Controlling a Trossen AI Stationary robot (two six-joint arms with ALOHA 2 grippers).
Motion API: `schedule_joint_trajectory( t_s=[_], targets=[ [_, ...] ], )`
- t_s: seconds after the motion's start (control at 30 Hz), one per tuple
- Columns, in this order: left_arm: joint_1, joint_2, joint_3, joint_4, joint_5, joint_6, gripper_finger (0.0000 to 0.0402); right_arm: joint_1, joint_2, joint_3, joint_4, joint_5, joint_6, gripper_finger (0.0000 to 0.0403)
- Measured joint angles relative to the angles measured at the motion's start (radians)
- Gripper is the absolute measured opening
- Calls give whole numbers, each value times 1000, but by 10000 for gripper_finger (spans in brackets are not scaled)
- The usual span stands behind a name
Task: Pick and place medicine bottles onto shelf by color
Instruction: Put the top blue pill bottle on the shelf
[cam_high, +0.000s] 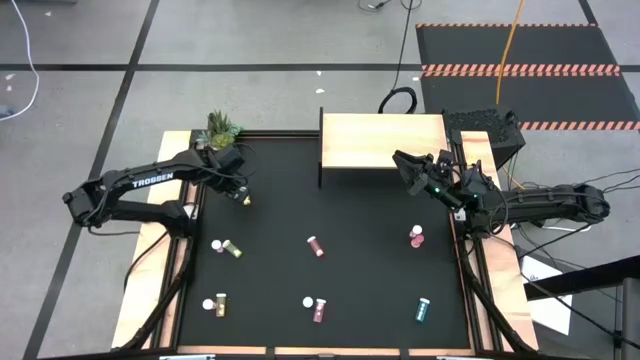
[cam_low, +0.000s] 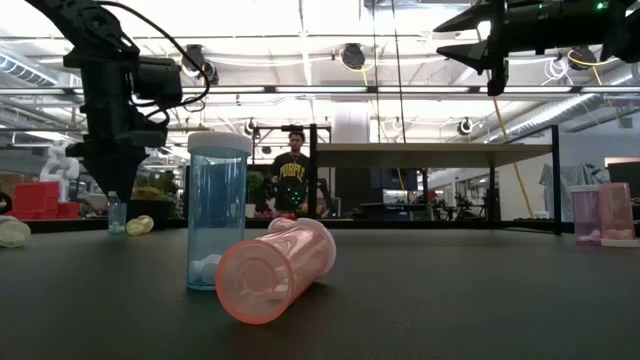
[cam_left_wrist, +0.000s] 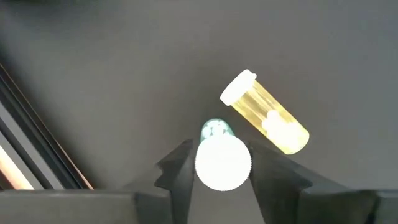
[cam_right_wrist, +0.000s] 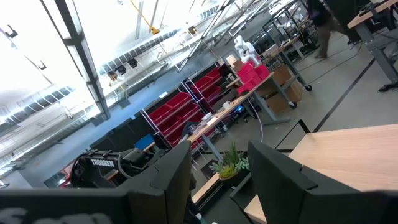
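Note:
My left gripper (cam_high: 238, 190) (cam_left_wrist: 222, 155) is open at the table's far left, pointing down. Its fingers stand on either side of a small upright teal bottle (cam_left_wrist: 216, 129) (cam_low: 117, 213) with a white cap. A yellow bottle (cam_left_wrist: 267, 115) (cam_high: 244, 199) lies on its side right beside it. My right gripper (cam_high: 400, 160) (cam_low: 450, 38) (cam_right_wrist: 219, 155) hangs open and holds nothing, high over the right end of the pale wood shelf (cam_high: 380, 140) (cam_low: 440, 152). The shelf top is bare. Other bottles are scattered over the black table. My left gripper comes from above, pointing down, with one finger (cam_left_wrist: 180, 168) close on each side of the teal bottle's white cap (cam_left_wrist: 224, 163). Whether the fingers touch the cap I cannot tell. The bottle stands upright on the table.
Scattered bottles: a pink and yellow pair (cam_high: 226, 247), a red one (cam_high: 315, 245), pink (cam_high: 417, 236), a white and yellow pair (cam_high: 215, 303), a pair near the front edge (cam_high: 315, 306), teal (cam_high: 423, 310). A potted plant (cam_high: 222, 128) sits at the far left corner. A person (cam_low: 292, 180) stands beyond the table.

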Motion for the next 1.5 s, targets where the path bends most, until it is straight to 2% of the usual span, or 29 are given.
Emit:
schedule_joint_trajectory(
  t_s=[0.13,0.27,0.5,0.6,0.7,1.03,1.3,1.4,1.5],
  targets=[
    [0,0,0,0,1,0,118,0,0,0,0,0,0,155],
    [0,0,15,-23,40,0,128,0,-1,0,0,0,1,155],
    [0,0,198,-120,72,38,127,0,-16,0,0,0,-26,155],
    [0,16,332,-137,72,70,119,0,-21,0,0,-1,-42,155],
    [0,84,488,-161,70,104,117,0,-22,0,0,-5,-56,155],
    [0,504,1140,-346,66,266,115,0,-24,1,-6,-55,-74,155],
    [-6,794,1627,-352,65,317,114,0,-24,1,-156,-51,-43,155],
    [-19,889,1726,-346,64,322,114,0,-23,1,-192,-52,-20,155],
    [-34,922,1706,-283,76,309,114,0,-24,1,-216,-51,-5,155]
  ],
)
